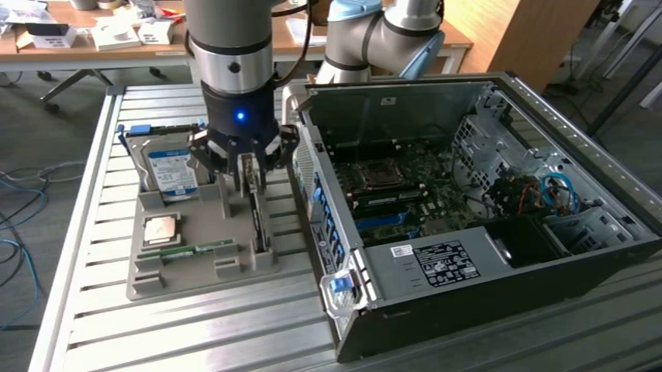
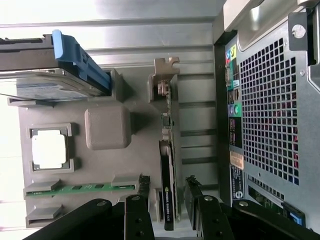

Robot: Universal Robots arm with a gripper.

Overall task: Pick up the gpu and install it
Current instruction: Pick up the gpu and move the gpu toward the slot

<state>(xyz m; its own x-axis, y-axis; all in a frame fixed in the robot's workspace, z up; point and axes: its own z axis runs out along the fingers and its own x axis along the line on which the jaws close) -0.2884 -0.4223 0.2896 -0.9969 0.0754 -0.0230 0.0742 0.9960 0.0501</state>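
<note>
gpu point(image 2: 167, 200) | on edge in holder point(image 2: 105, 127) | between fingers of open hand point(image 2: 167, 181)

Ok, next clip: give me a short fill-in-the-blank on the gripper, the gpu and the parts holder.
1. The gripper straddles the gpu with its jaws ____.
2. The gpu stands on edge in a ____ holder beside the computer case.
3. The hard drive in that holder carries a ____ and white label.

Missing words: open; gray; blue.
</note>
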